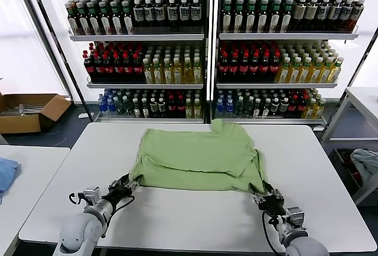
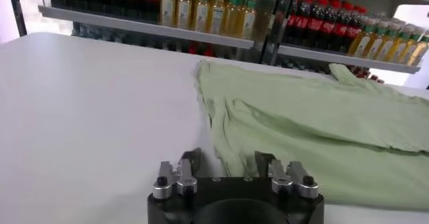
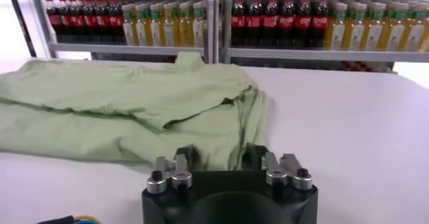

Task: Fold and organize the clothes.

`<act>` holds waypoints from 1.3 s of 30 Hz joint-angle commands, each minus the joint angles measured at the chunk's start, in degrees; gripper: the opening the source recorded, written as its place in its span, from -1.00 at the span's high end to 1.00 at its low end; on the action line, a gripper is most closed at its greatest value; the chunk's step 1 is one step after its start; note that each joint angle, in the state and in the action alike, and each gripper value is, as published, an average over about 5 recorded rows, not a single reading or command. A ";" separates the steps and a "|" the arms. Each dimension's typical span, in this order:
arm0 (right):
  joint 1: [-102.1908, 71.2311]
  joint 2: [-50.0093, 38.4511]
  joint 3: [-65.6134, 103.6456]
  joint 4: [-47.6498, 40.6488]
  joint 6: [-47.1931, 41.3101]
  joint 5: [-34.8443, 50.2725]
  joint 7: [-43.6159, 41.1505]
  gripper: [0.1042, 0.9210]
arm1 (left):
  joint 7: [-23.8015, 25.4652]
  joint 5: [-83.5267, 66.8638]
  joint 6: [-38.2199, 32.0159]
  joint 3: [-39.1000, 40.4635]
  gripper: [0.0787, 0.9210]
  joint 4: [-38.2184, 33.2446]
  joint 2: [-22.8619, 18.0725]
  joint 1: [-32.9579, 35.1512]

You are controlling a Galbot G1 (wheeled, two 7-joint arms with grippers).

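Item: one green shirt (image 1: 198,156), partly folded, lying flat at the centre of the white counter (image 1: 195,220), one sleeve poking out at its 12 o'clock edge toward the shelves. We log the left gripper (image 1: 126,184) at the shirt's 7 o'clock corner and the right gripper (image 1: 267,197) at its 5 o'clock corner, both low on the counter just beside the hem. In each wrist view the fingers stand apart with the hem lying ahead of them and no cloth pinched between, so we record both as released and empty. Risks, as we judge them: if the fingers close too shallow they may catch only the top layer, and the lower layers would drag or spill open on the lift; if the two corners rise unevenly the fold line could skew; the bunched ridge across the middle and the loose sleeve could wrinkle under the next fold. The smooth counter may also let the whole shirt slide rather than fold. Surroundings: bottle shelves (image 1: 204,49) at 12 o'clock behind the counter, well apart; a cardboard box (image 1: 29,112) on the floor at 10 o'clock; a blue cloth (image 1: 7,173) on a side table at 9 o'clock; a fabric bundle (image 1: 365,165) at 3 o'clock. We see nothing standing between the fingers and the hem.
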 commanded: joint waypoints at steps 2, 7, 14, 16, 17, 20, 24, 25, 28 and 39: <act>-1.66 -0.20 0.23 1.05 -0.49 -0.38 0.60 0.53 | 0.94 1.20 0.37 -0.20 0.25 -0.70 0.39 2.56; -5.46 -1.16 0.49 3.83 0.14 -0.36 0.52 0.86 | 1.71 1.46 0.58 -1.48 0.58 -5.12 1.83 7.66; -15.90 -1.48 3.27 12.70 1.28 -0.34 0.31 0.93 | 1.34 3.25 0.97 -5.50 0.94 -15.36 0.95 19.15; -20.38 -1.17 4.28 15.86 1.84 -0.58 0.17 0.93 | 1.21 3.98 0.85 -7.35 0.95 -18.49 0.25 23.55; -22.75 -0.86 4.68 17.25 2.22 -0.92 0.09 0.93 | 1.18 4.39 0.74 -8.39 0.96 -19.95 -0.23 25.96; -28.72 0.53 5.53 20.48 3.90 -2.44 -0.12 0.93 | 1.21 6.31 -0.13 -11.47 0.96 -23.61 -1.88 33.70; -33.92 2.41 5.91 22.87 5.72 -3.74 -0.38 0.93 | 0.34 7.25 -1.51 -14.18 0.96 -27.66 -3.21 42.02; -34.76 2.88 5.84 23.13 5.96 -4.12 -0.41 0.93 | 0.04 7.21 -1.68 -14.38 0.96 -28.58 -3.44 43.49; -35.97 3.81 5.43 23.48 6.22 -5.40 -0.11 0.93 | -1.03 7.25 -2.15 -14.29 0.96 -30.66 -4.42 45.88; -31.58 1.73 6.98 25.47 4.82 -1.05 1.07 0.37 | -4.06 3.51 0.52 -18.33 0.62 -34.00 -3.13 40.36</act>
